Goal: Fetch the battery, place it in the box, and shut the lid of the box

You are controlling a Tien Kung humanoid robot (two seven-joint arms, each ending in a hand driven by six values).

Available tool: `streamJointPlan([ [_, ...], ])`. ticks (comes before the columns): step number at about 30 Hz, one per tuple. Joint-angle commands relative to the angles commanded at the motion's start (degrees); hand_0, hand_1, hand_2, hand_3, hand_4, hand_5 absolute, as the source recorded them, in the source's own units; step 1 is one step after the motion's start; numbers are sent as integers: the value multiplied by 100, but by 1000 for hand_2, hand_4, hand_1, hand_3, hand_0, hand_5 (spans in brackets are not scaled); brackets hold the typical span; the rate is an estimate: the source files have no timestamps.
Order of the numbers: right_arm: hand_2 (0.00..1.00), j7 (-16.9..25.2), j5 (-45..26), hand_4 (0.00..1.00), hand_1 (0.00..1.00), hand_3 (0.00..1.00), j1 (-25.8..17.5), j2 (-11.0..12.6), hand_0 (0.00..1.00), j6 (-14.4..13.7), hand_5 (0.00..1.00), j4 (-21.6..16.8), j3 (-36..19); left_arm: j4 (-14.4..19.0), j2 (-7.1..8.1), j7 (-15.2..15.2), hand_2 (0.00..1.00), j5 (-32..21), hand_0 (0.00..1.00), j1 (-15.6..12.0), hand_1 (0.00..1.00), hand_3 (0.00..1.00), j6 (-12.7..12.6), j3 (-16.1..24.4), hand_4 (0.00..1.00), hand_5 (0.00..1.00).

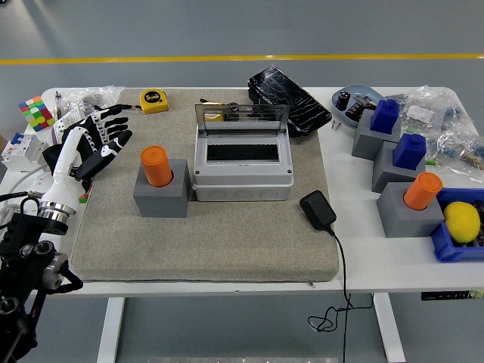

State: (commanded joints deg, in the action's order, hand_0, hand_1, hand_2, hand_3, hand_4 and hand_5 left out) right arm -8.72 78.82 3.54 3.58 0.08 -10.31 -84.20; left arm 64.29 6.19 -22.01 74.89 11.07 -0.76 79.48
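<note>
- I see the left robot hand (106,136) over the left edge of the grey mat (204,242), fingers spread and relaxed, holding nothing; its white forearm runs down to the bench's lower left.
- The right arm does not show in my view.
- Just to the hand's right, apart from it, the orange battery (156,165) stands upright in a grey holder block (160,198) on the mat's left half.
- Beside that block, at the mat's middle, sits the grey box (242,162) with its clear lid (242,119) raised at the back, the dark opening exposed.
- A black power adapter (318,210) lies at the mat's right edge, its cable dropping over the bench's front edge.
- A yellow tape measure (154,100) rests at the mat's far left corner; a black wrapped pack (288,99) lies at the far right corner.
- A colour cube (34,113) sits at the bench's far left corner.
- On the bench's right side I see two grey blocks with blue pieces (387,115), a second orange cylinder (422,190) in a grey block, and a yellow lemon-like object (462,221) in a blue tray (446,246).
</note>
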Motion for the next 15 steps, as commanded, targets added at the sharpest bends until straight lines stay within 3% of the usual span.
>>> streamJointPlan([
  [15, 675, 17, -46, 998, 648, 587, 19, -4, 650, 0, 564, 0, 54, -510, -146, -135, 743, 454, 754, 241, 745, 778, -136, -346, 998, 390],
])
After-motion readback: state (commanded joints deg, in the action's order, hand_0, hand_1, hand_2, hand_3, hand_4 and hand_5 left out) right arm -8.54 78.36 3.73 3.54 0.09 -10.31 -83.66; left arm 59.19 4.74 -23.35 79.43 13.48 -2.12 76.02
